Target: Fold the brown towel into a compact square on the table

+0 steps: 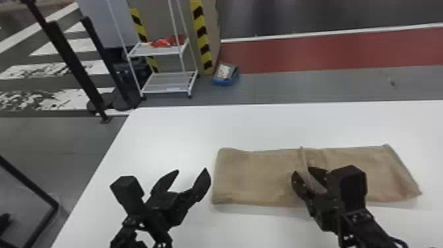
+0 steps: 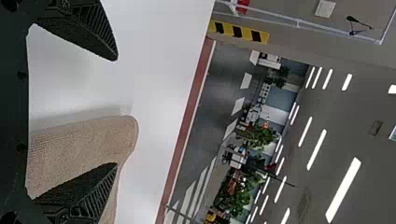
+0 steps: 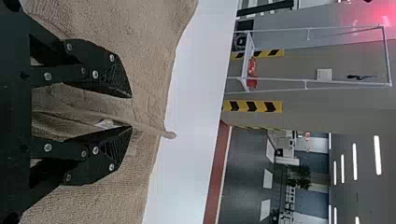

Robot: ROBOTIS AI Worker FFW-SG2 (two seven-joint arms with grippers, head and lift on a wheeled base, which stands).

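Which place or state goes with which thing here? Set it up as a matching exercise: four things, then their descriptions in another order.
Things
1. Brown towel
2. Left gripper
3. Right gripper
4. Shelf rack

Descriptions
A. White, standing beyond the table
B. Open, with a raised edge of cloth between its fingers
C. Lying on the table as a long strip
D. Open, beside the left end of the cloth in the head view

Pairs: 1-C, 2-D, 3-B, 4-A
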